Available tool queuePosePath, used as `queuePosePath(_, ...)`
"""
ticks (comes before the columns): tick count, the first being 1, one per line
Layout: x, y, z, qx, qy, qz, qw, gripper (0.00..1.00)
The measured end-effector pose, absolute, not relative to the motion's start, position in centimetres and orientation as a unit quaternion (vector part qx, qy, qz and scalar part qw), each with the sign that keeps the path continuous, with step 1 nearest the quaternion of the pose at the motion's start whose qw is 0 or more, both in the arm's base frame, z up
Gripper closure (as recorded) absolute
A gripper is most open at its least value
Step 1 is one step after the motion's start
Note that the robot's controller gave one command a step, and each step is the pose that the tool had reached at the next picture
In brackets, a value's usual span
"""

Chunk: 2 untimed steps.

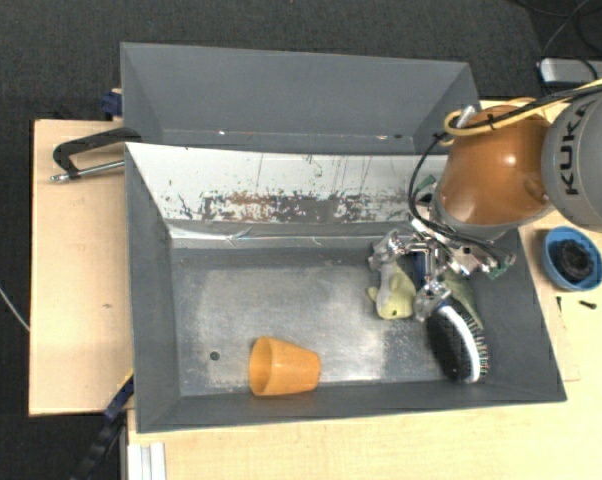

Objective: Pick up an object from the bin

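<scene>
A black brush point(455, 342) lies at the gripper's point(416, 280) five o'clock and an orange cup point(283, 366) well off at eight. A pale yellow lump point(391, 302) sits close at seven. Whether the gripper is apart or together cannot be told.

The arm point(581, 158) comes in from three o'clock, its grey last link at the view's right side. An orange cover point(491, 173) wraps the wrist, with black cables point(415, 190) looped at its nine o'clock side. Below the cover the metal gripper point(419, 273) hangs, pointing down toward seven o'clock.
</scene>
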<state>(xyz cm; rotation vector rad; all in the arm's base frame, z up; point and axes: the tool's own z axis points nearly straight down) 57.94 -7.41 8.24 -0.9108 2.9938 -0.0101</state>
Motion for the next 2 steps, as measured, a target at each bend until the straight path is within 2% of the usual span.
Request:
queuePosePath(1, 57.7, -6.7, 8.2, -0.294, 0.956, 0.0, 0.003, 1.0)
queuePosePath(2, 58.4, -7.4, 23.9, -0.281, 0.96, -0.003, 0.008, 1.0)
